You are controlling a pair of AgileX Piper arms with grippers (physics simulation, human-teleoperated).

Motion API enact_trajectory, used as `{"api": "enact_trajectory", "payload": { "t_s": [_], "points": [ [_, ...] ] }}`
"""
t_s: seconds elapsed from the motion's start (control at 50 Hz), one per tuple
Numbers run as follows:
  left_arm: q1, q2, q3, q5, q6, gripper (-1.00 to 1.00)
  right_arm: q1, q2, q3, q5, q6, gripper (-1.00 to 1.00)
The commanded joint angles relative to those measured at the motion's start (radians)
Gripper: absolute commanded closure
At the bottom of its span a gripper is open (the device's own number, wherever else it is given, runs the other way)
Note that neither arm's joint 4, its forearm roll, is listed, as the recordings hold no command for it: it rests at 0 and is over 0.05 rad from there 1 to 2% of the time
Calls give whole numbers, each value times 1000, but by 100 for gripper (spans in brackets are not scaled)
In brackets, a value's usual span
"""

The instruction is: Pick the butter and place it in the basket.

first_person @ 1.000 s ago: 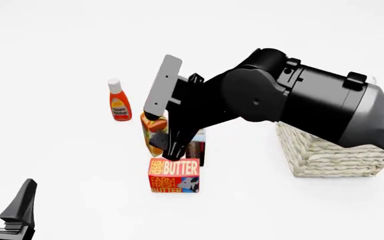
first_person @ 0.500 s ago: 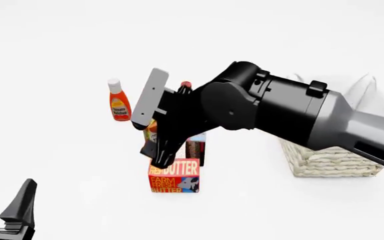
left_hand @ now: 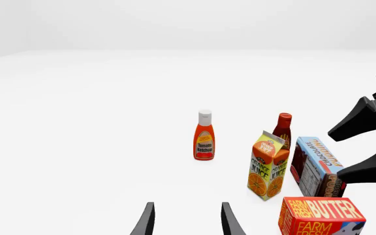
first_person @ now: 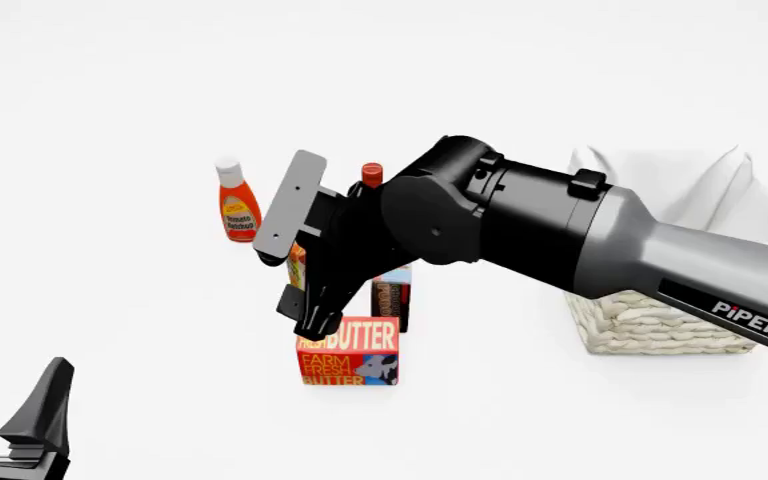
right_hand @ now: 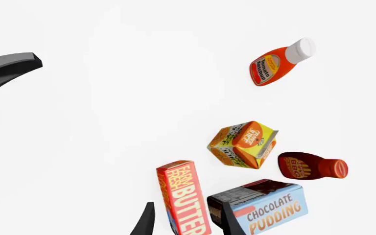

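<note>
Right arm lower — one butter (first_person: 348, 352), one basket (first_person: 658, 320).

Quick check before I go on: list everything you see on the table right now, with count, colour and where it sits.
butter: one, red-orange carton, nearest item of the cluster, under the right hand.
orange juice carton: one, orange-yellow, behind the butter.
chocolate pudding box: one, blue and brown, behind the butter, beside the juice.
BBQ sauce bottle: one, dark red, behind the pudding.
ketchup bottle: one, orange with white cap, far left of the cluster.
basket: one, beige wicker, white liner, right side.
left hand: black, open, idle at near left.
right hand: black, open, just above the butter.
</note>
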Motion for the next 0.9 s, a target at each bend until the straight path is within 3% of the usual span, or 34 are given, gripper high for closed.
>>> {"api": "enact_trajectory", "payload": {
  "t_s": [0.02, 0.9],
  "points": [
    [0, 0, 0, 0, 0, -100, -10, 27, -14, -1, -4, -100],
    [0, 0, 0, 0, 0, -100, -8, 98, -15, -33, 22, -100]
  ]
}}
